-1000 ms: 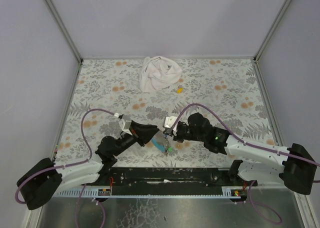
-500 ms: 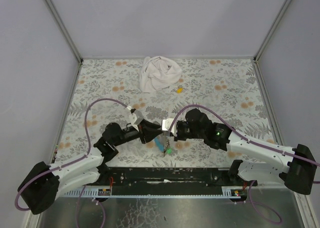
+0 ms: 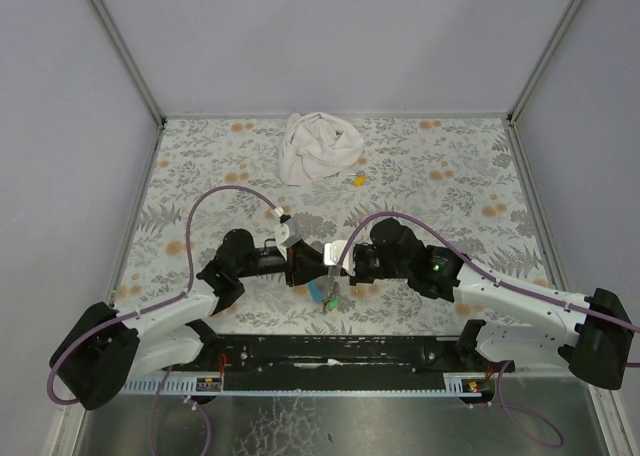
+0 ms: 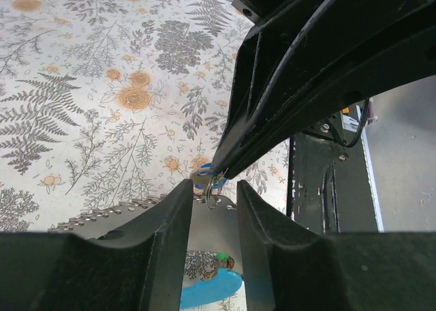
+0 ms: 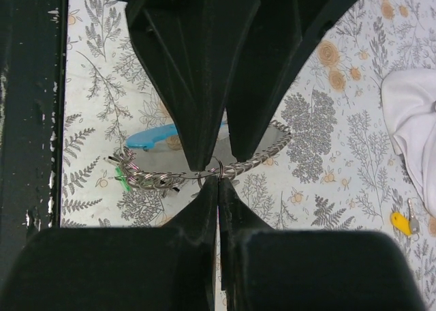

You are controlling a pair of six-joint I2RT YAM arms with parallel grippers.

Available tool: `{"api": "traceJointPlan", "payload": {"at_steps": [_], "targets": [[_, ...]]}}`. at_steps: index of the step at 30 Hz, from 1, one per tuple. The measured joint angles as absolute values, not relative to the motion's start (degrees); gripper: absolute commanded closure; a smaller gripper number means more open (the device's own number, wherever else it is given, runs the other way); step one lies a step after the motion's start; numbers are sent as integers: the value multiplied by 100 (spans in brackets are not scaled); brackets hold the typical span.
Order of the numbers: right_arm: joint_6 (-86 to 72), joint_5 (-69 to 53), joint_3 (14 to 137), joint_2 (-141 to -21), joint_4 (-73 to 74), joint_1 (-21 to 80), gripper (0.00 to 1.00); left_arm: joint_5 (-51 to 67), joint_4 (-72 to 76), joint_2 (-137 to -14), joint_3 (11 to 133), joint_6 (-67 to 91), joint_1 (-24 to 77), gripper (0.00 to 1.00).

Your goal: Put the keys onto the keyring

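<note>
1. The right gripper [image 5: 218, 183] has its fingers pressed together, pinching the keyring [image 5: 216, 168] by its thin metal ring. The grey strap [image 5: 262, 151] trails toward 2 o'clock in the right wrist view.
2. The left gripper [image 4: 212, 186] has its fingers spread and flanks the ring, reaching in from 9 o'clock in the overhead view.
3. The blue-capped key [image 5: 155, 137] and green-capped key [image 5: 122, 179] sit at 6 o'clock of the pinch overhead.
4. The white cloth [image 3: 318, 148] lies at 12 o'clock, with the yellow-capped key [image 3: 357, 179] at its 4 o'clock.

Top view looks down on the table [image 3: 450, 176] from 6 o'clock. Wrist views face each other close, sharing the keyring [image 5: 218, 168].
</note>
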State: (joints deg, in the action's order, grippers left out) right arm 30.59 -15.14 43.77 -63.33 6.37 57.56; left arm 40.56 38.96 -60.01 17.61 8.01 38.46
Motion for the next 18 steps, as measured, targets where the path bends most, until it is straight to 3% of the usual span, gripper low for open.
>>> {"api": "traceJointPlan", "payload": {"at_steps": [11, 14, 17, 18], "targets": [[3089, -1632, 4377, -6333, 705, 5756, 100, 4665, 3830, -6530, 1988, 519, 3815, 73], [3089, -1667, 4377, -6333, 705, 5756, 100, 4775, 3750, -6661, 2027, 471, 3815, 81], [3089, -1702, 4377, -6331, 709, 5756, 100, 4864, 3715, -6764, 2099, 412, 3815, 99], [3087, -1712, 4377, -6324, 711, 5756, 100, 4873, 3708, -6777, 2108, 408, 3815, 100]]}}
